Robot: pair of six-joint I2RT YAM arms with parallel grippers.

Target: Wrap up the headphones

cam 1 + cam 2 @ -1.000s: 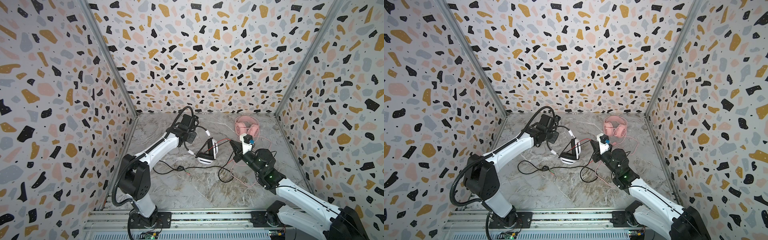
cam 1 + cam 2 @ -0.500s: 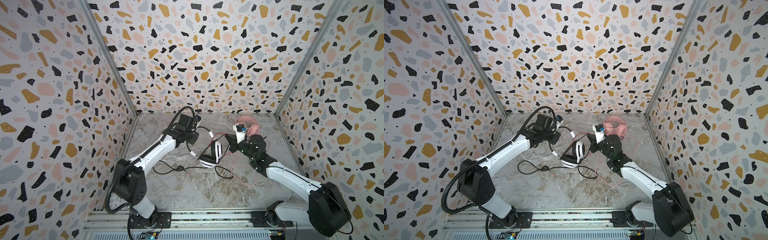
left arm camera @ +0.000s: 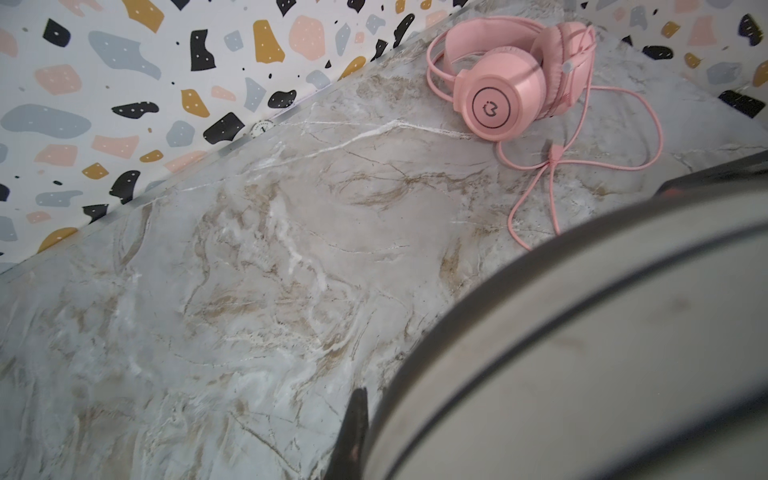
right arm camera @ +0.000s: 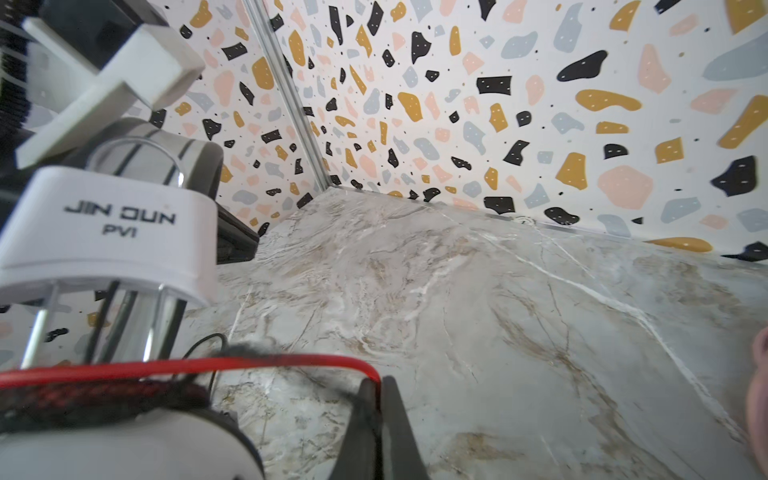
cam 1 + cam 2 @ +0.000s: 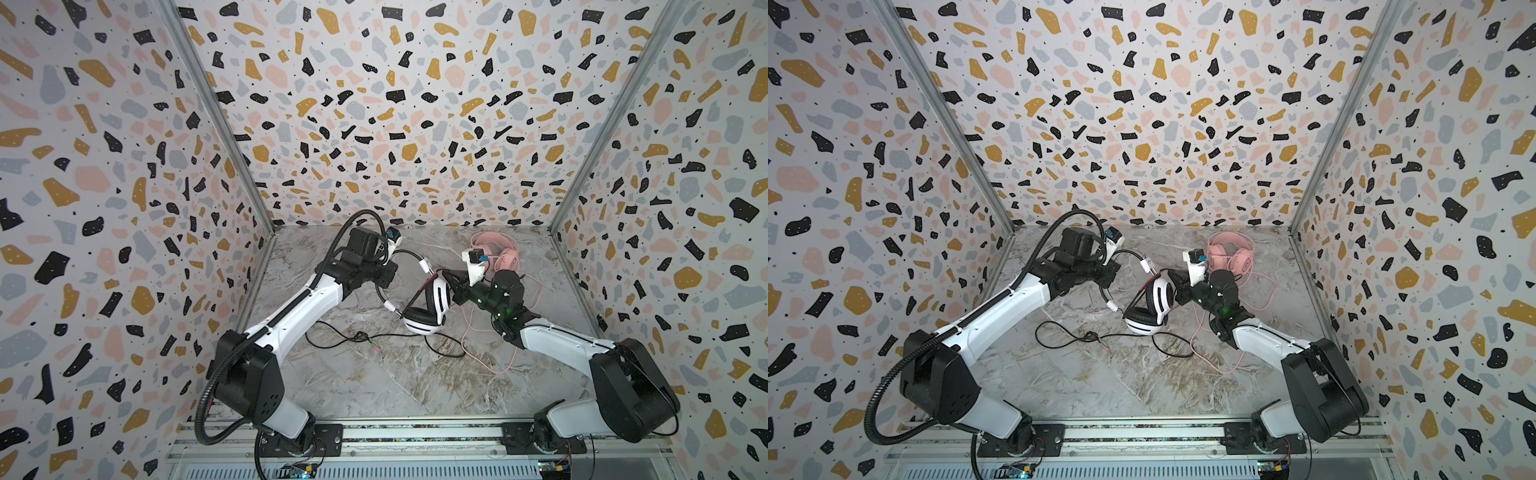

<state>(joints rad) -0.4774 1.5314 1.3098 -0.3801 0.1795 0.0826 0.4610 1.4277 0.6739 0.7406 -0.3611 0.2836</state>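
The left fingers (image 3: 353,432) are shut on the headband of the white headset (image 5: 439,296) at mid-tabletop (image 5: 395,386), and the right fingers (image 4: 368,419) are pinched shut on its thin red wire beside the ear cup. To wrap well, I judge the loose black cable (image 5: 455,357) nearer the front should be wound snugly round the band without tugging. There are two headsets: this one and the pink headset (image 5: 509,259), far right.

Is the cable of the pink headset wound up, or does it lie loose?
Loose. The pink cable lies in open loops on the table beside the pink headset, not wound around it.
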